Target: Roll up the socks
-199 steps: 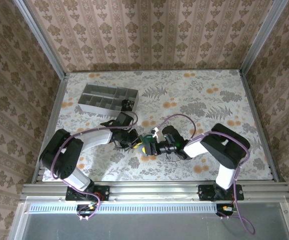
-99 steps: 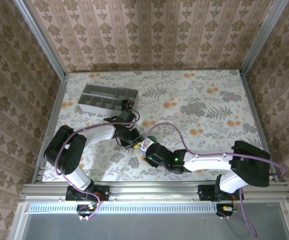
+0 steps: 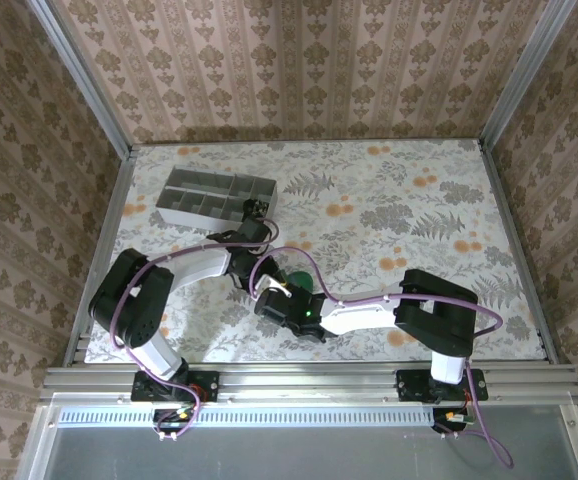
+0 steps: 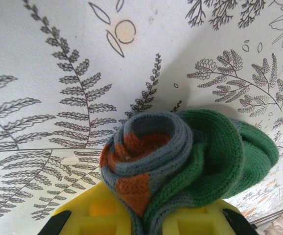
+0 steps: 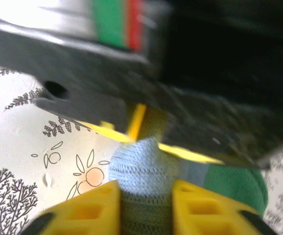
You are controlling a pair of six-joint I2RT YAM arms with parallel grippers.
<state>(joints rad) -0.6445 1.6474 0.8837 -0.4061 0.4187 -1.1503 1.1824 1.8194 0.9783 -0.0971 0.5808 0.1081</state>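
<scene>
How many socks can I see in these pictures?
1 for certain: a rolled grey, orange and green sock, gripped by the left gripper and right gripper, left of centre in the top view. A dark thing at the tray may be another; too small to tell.

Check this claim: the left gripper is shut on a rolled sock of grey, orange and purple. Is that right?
Not quite. The left wrist view shows the left gripper shut on the rolled sock, but it is grey, orange and green, not purple.
</scene>
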